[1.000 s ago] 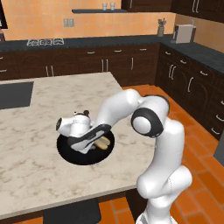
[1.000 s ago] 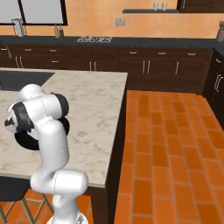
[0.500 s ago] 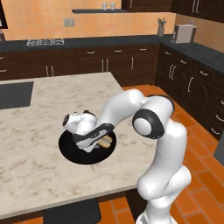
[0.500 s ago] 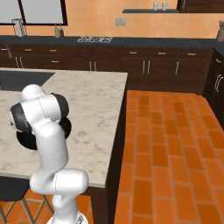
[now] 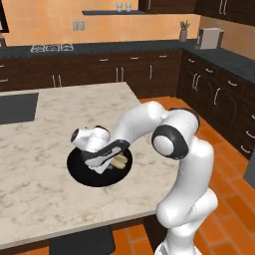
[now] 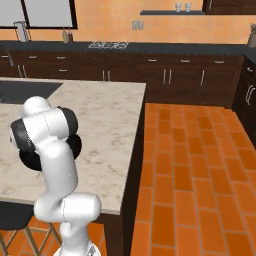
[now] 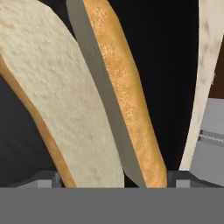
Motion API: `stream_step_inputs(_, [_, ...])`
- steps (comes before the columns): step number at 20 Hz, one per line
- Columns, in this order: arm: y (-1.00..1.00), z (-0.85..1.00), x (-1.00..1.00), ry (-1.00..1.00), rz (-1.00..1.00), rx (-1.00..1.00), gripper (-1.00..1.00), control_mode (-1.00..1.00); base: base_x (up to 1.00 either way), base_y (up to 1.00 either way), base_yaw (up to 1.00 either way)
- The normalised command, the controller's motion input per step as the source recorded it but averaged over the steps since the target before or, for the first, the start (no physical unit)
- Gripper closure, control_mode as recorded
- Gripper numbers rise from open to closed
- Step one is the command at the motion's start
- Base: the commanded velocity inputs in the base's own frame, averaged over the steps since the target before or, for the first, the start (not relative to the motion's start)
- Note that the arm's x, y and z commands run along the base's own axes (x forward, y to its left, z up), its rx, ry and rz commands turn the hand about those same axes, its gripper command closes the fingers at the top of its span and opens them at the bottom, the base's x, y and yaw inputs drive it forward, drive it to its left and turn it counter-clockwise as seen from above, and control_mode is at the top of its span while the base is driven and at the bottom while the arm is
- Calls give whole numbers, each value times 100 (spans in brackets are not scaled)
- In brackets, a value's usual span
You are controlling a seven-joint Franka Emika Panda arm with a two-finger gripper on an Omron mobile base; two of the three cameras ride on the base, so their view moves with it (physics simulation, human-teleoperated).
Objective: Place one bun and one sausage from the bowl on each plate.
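Note:
The black bowl [image 5: 75,170] sits on the marble island near its front edge, and its dark rim also peeks out behind the arm [image 6: 29,161]. Two buns lie side by side in it: a pale tan bun [image 7: 52,92] and an orange-yellow bun [image 7: 127,92], seen from the base as a small tan patch [image 5: 120,162]. My gripper [image 5: 102,167] reaches down into the bowl right over them. Up close, the gripper [image 7: 111,179] is open, its fingertips [image 7: 44,178] wide apart with both buns between them. The sausage is hidden, and the plates are out of view.
The marble island [image 5: 45,129] spreads to the left and back, with a dark inset panel [image 5: 17,107] at its far left. Its right edge drops to an orange tile floor [image 6: 190,165]. Dark cabinets line the back wall. A strip of marble [image 7: 209,65] shows beyond the bowl's rim.
The hand has eased slightly right and lower into the bowl, closer over the buns. The bowl has shifted slightly right, and the base views have stayed put.

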Motion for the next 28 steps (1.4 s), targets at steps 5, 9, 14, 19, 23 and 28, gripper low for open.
stream_step_inputs(5, [-24,98,-83,-15,0,27,100,-100,0,0,0])
stream_step_inputs(9, [-69,82,-83,-6,0,44,100,-100,0,0,0])
stream_step_inputs(14, [-61,20,-80,0,0,38,100,100,-20,-8,0])
stream_step_inputs(19, [0,0,0,0,0,0,100,100,-100,12,1])
stream_step_inputs(23, [0,0,0,0,0,0,100,100,-61,97,0])
stream_step_inputs(28, [0,0,0,0,0,0,100,100,-14,100,0])
